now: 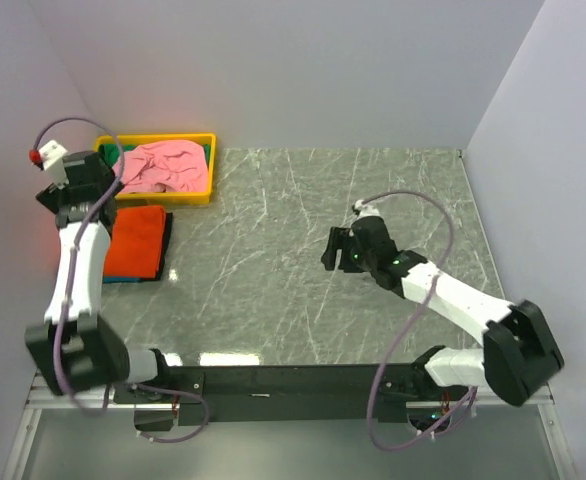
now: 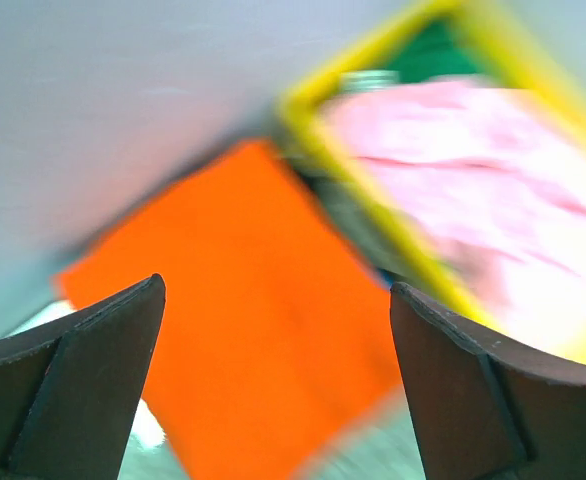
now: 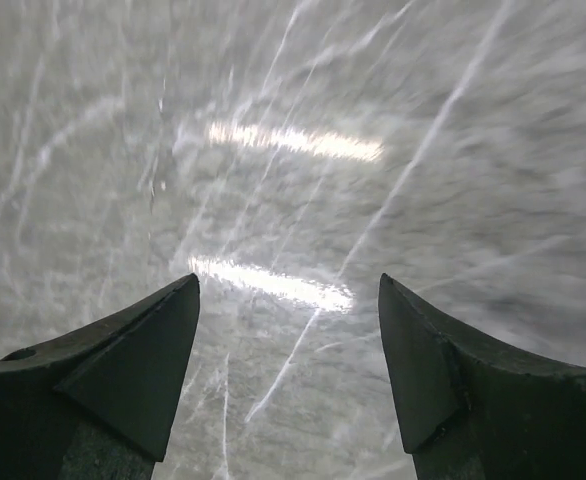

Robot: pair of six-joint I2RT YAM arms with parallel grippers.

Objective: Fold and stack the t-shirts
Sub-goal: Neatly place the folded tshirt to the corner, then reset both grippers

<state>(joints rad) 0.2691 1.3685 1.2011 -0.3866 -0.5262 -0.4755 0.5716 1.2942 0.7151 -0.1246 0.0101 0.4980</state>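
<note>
Orange t-shirt is lying folded on teal t-shirt, pink t-shirt waiting crumpled; my left gripper and right gripper are gaping empty.

In the top view the left arm covers the left side of the orange t-shirt. The teal t-shirt beneath it shows only as a thin strip along the near edge. The pink t-shirt hides most of the yellow tray's floor, and the green patches at its corners are too small to identify. The left wrist view is smeared by blur, and its right edge crops the pink t-shirt. The right wrist view blurs the table.
</note>
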